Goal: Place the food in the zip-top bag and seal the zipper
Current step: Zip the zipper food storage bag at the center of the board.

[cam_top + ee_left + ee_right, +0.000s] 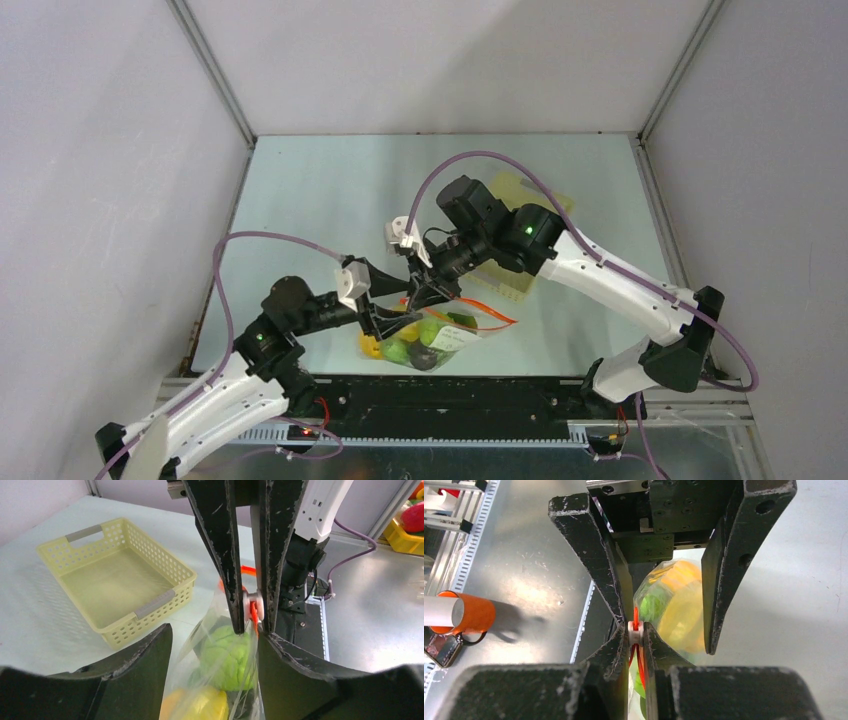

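The clear zip-top bag lies near the table's front edge, with green and yellow toy food inside. My right gripper is shut on the white slider of the red-orange zipper, at the bag's mouth. In the left wrist view the right gripper comes down from above onto the slider. My left gripper is open, its fingers straddling the bag just below the mouth; in the top view the left gripper is at the bag's left end.
The pale yellow lattice basket stands empty behind the bag, partly under the right arm. A black rail runs along the table's front edge. An orange mug and a white cylinder lie off the table.
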Motion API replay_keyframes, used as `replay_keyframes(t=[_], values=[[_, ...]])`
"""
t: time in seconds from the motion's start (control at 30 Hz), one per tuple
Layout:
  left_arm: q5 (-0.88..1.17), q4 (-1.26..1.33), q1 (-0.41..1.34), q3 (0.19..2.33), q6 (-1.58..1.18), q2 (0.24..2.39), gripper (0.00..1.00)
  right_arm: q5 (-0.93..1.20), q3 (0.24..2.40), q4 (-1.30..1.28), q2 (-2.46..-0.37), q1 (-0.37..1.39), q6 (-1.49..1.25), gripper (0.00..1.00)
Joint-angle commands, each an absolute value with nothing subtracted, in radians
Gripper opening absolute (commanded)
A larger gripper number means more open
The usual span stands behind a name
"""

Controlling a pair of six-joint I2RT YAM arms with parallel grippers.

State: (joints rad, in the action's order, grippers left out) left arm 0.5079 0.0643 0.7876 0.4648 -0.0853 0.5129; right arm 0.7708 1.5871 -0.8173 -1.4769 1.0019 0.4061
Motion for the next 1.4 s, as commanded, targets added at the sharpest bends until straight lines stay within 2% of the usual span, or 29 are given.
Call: replay_keyframes(t=[0.0, 0.03, 0.1, 0.13, 0.17, 0.2, 0.27, 0.6, 1.13, 1.37], values=[[0.537, 0.089, 0.788, 0.524, -0.061, 0.538, 0.64, 0.764, 1.641, -0.850, -1.482, 1.012, 0.439, 0.02], [0.540, 0.089, 0.787, 0.527, -0.061, 0.540, 0.61, 0.763, 1.641, -0.849, -1.483, 1.013, 0.440, 0.02], [0.555, 0.089, 0.787, 0.533, -0.057, 0.549, 0.49, 0.760, 1.642, -0.841, -1.482, 1.013, 0.433, 0.02], [0.559, 0.088, 0.788, 0.535, -0.056, 0.553, 0.37, 0.757, 1.641, -0.837, -1.480, 1.013, 0.426, 0.01], [0.566, 0.086, 0.788, 0.535, -0.055, 0.558, 0.30, 0.756, 1.642, -0.831, -1.478, 1.013, 0.424, 0.01], [0.569, 0.081, 0.788, 0.536, -0.056, 0.560, 0.17, 0.754, 1.643, -0.830, -1.474, 1.014, 0.422, 0.01], [0.575, 0.075, 0.788, 0.538, -0.060, 0.566, 0.02, 0.752, 1.643, -0.830, -1.470, 1.013, 0.426, 0.02], [0.553, 0.128, 0.788, 0.488, -0.143, 0.491, 0.00, 0.574, 1.616, -0.864, -1.455, 1.002, 0.438, 0.06], [0.526, 0.157, 0.788, 0.440, -0.179, 0.429, 0.00, 0.608, 1.561, -0.921, -1.430, 0.958, 0.502, 0.08], [0.428, 0.146, 0.787, 0.414, -0.199, 0.381, 0.00, 0.609, 1.507, -0.926, -1.397, 0.926, 0.504, 0.07]])
